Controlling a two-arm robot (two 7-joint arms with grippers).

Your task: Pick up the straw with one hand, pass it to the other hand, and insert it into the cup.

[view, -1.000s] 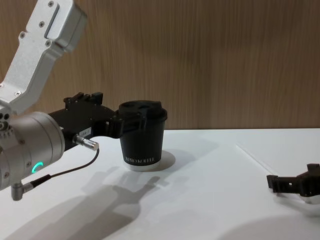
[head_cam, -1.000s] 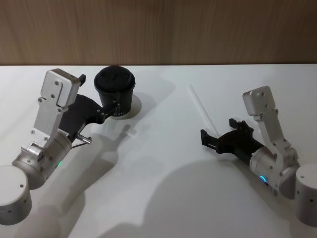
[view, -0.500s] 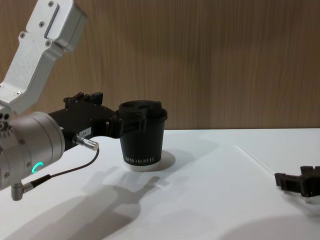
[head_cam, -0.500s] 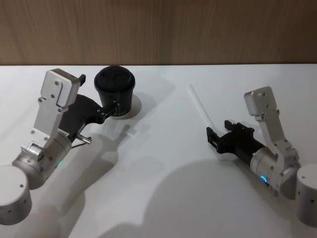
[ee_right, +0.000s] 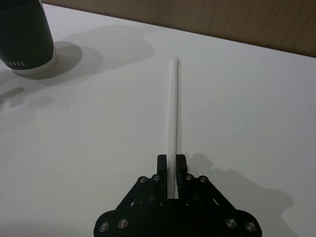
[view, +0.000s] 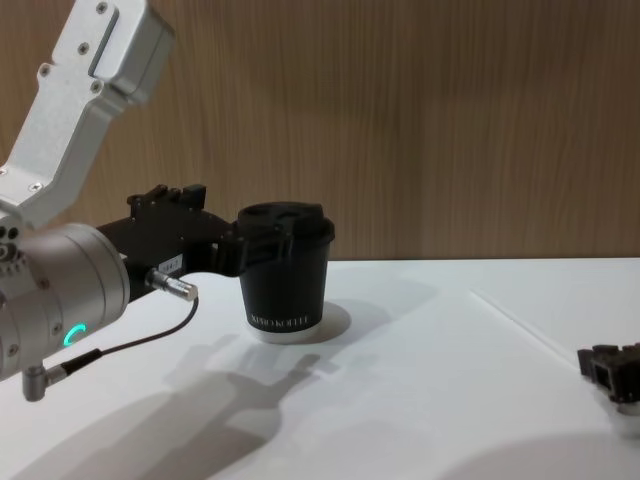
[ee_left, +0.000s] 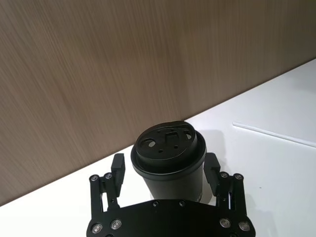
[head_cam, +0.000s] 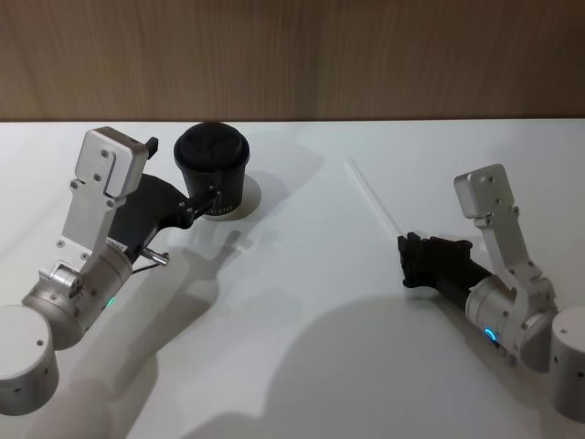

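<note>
Jaws of the right gripper [ee_right: 171, 165] are pinched on the near end of the straw [ee_right: 175, 98], which is laid flat on the white table [head_cam: 302, 302], well apart from the cup [view: 285, 285]. Jaws of the left gripper [ee_left: 164, 165] are spread to either side of the cup at its lid. Small white lettering is printed low on the cup but cannot be read with certainty.

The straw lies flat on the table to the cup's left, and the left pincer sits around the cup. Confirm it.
Wrong side. The straw lies flat on the table to the cup's right, as the head view shows; the left pincer does sit around the cup.
</note>
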